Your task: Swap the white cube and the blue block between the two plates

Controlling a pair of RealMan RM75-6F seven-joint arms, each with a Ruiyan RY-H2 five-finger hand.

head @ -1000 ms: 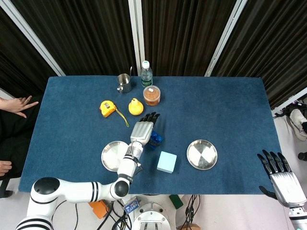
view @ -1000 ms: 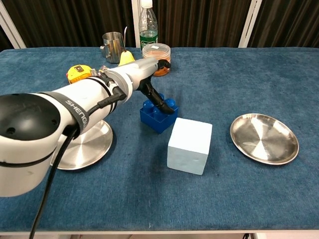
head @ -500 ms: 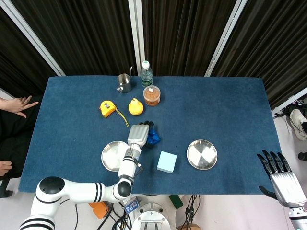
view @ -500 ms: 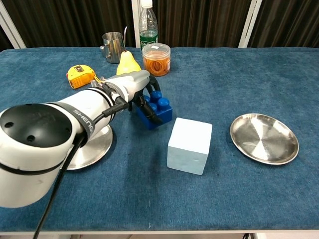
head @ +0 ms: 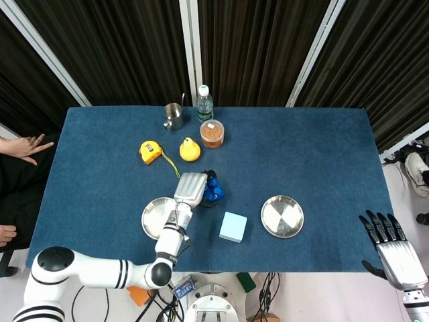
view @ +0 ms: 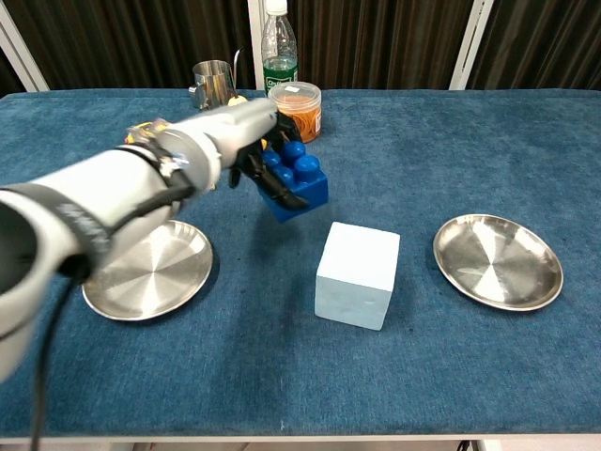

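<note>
The right hand (head: 391,249) hangs off the bench's (head: 322,154) near corner, fingers spread, holding nothing. The white cube (view: 358,274) sits on the cloth between two steel plates (neither holds anything), left (view: 146,271) and right (view: 498,261). Beyond it, the left hand (view: 246,141) grips the blue block (view: 295,183), lifted clear and tilted.

Studded blue plastic block (view: 297,181) tilted, gripped in dark fingers (view: 274,180) clear of the blue worktop (view: 404,141). Pale white foam cube (view: 358,274) resting flat on the cloth between two round shiny steel plates, left (view: 148,270) and right (view: 498,260), both bare.
</note>
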